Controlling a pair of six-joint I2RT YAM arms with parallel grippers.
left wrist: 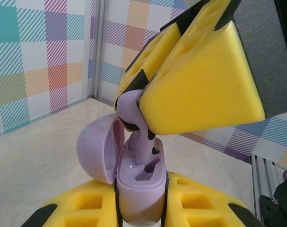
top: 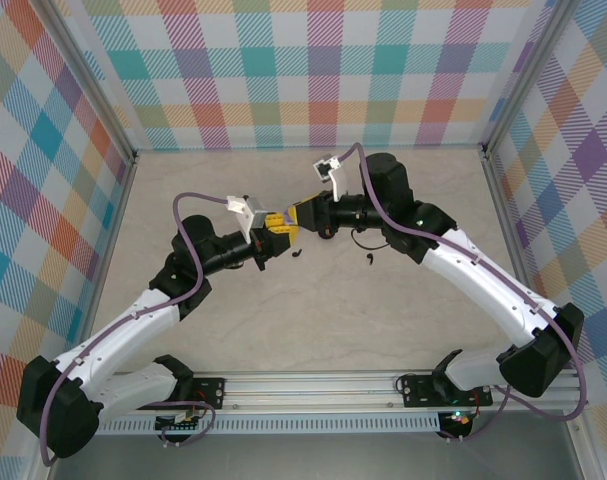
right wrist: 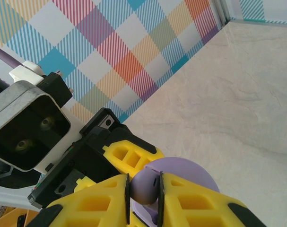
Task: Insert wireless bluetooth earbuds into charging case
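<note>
1. Right gripper [left wrist: 134, 101]: jaws closed on the bulb of a lilac earbud [left wrist: 135, 113]; in the right wrist view the yellow pads [right wrist: 195, 201] stand with just a narrow slit between them, the lilac bulb pinched in it
2. Long axis of the earbud: the stem runs from the bulb downward and away from the right gripper, nearly upright with a slight lean, its lower end at the mouth of a socket [left wrist: 148, 169] in the charging case; whether it has bottomed out cannot be told
3. Charging case [left wrist: 138, 196]: directly below the right gripper, upright, open face up, with the lid [left wrist: 98, 149] swung back to the left of the left wrist view and clear of the stem's path
4. Left gripper [left wrist: 141, 210]: jaws closed on the body of the charging case, one yellow pad on either side, holding it off the table [top: 283, 340]
5. Governing relation: stem axis and socket axis are close to collinear, so the coming move is judged to be a short push along the stem, down into the case; the right arm carries the earbud, and the left arm serves only as a fixture
6. Beyond the grippers, top view: one black earbud [top: 299, 253] lies on the table just beside the left gripper, a second black earbud [top: 369, 262] near the right forearm, both apart from the case
</note>
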